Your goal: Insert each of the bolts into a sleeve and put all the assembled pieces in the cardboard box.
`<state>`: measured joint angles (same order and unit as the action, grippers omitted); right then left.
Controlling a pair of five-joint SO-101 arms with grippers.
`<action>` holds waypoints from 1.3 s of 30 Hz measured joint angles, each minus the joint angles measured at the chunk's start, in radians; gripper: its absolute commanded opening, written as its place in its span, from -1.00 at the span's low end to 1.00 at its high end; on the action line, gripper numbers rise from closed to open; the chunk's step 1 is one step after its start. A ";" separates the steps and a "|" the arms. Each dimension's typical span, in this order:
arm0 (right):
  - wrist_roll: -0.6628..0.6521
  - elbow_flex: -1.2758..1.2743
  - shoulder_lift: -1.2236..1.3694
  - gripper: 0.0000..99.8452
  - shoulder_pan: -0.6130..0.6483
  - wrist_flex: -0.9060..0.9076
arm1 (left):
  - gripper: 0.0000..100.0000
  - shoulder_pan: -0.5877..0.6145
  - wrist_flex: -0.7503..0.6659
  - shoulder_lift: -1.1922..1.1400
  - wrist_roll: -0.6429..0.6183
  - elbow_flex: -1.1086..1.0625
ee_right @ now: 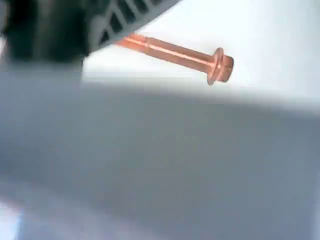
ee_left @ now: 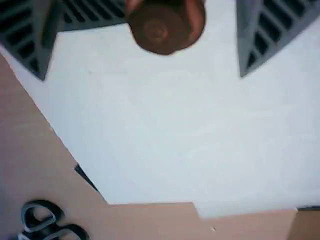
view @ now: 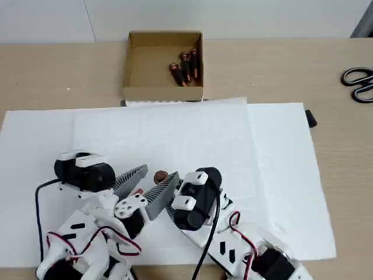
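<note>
Surface: a light wooden tabletop (view: 280, 64) with a white wall (view: 233, 17) behind its far edge; most of the near area is covered by overlapping white paper sheets (view: 192, 140). A shallow brown cardboard box (view: 163, 93) stands at the far edge of the paper. It holds three copper-brown pieces (view: 185, 65) lying side by side in its right-hand part. A pair of black-handled scissors (view: 358, 84) lies on bare wood at the right edge, well apart from the box, and a small black object (view: 310, 118) sits at the paper's right border. Both arms are at the near edge, close together. The left end effector (view: 158, 170) is spread wide, its grey ribbed fingers (ee_left: 30, 30) standing apart over the paper. A copper-coloured flanged bolt (view: 160, 176) sits between them, seen end-on from the left wrist and touching neither finger there. From the right wrist another, loose bolt's shank runs behind a grey ribbed finger while its flanged head lies on the paper. The piece seen end-on is held by the right end effector. The right end effector (view: 180, 201) lies just beside the left one; it is gripping that piece.
</note>
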<state>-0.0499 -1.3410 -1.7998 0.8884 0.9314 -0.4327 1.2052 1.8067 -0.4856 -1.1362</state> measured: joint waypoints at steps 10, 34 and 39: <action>0.000 0.000 0.000 -1.00 0.000 0.000 | -0.99 0.170 0.000 0.000 0.114 0.064; 0.000 0.000 0.000 -1.00 -0.071 0.000 | -0.99 0.477 -0.296 -0.002 0.496 -0.543; 0.000 -0.021 0.000 -1.00 -0.094 0.000 | -0.99 0.477 -0.301 -0.002 0.505 -0.551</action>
<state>-0.0499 -1.3625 -1.7998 0.7948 0.9314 0.0445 0.9045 1.8052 0.0192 -1.6870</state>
